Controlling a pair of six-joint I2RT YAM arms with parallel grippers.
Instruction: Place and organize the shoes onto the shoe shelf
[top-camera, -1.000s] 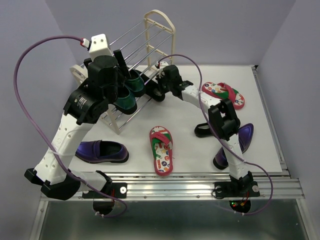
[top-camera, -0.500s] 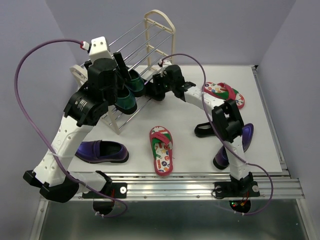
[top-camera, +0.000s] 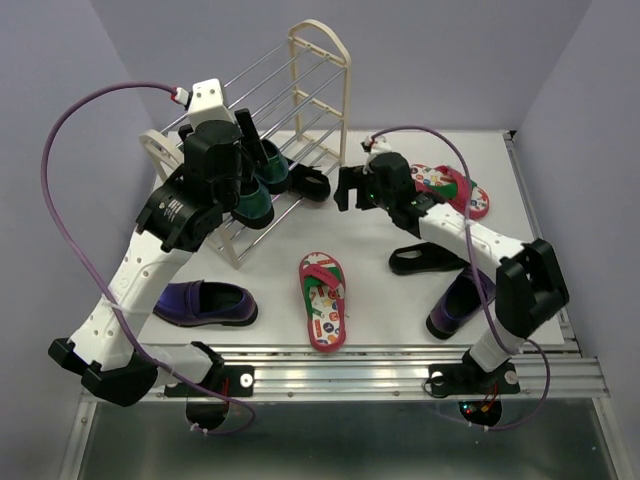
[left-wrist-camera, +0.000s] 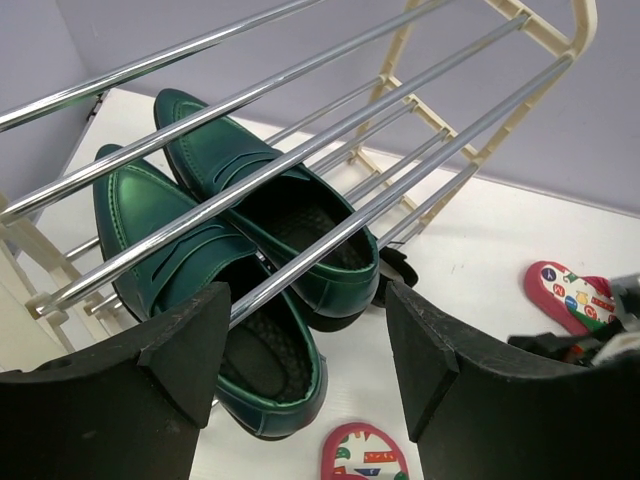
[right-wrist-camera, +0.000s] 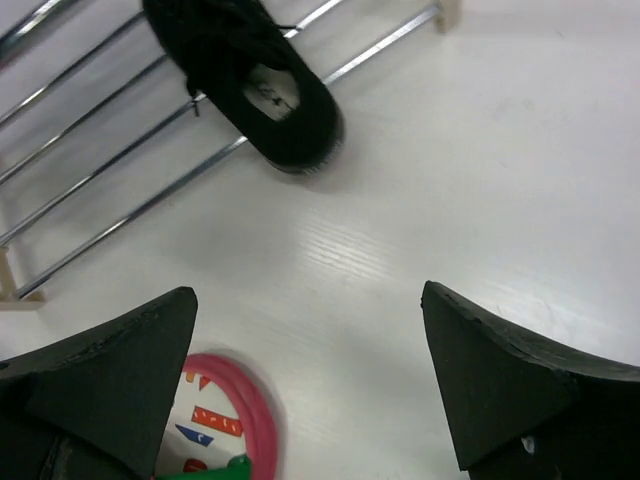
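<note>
Several shoes (top-camera: 322, 302) lie on white table (top-camera: 390, 315) between lavender walls (top-camera: 450, 60).

A robotics lab or test cell is suggested. A white table (top-camera: 540, 190) is closed in on three sides by bare lavender walls (top-camera: 450, 60). The left arm (top-camera: 135, 275) and right arm (top-camera: 455, 230) are bolted to an aluminium rail (top-camera: 340, 378) at its near edge, and purple cables (top-camera: 45, 165) are looped loosely from them. What seem to be status lights (top-camera: 470, 408) are lit at one base. A shoe rack (top-camera: 344, 100) is set on the table itself.
</note>
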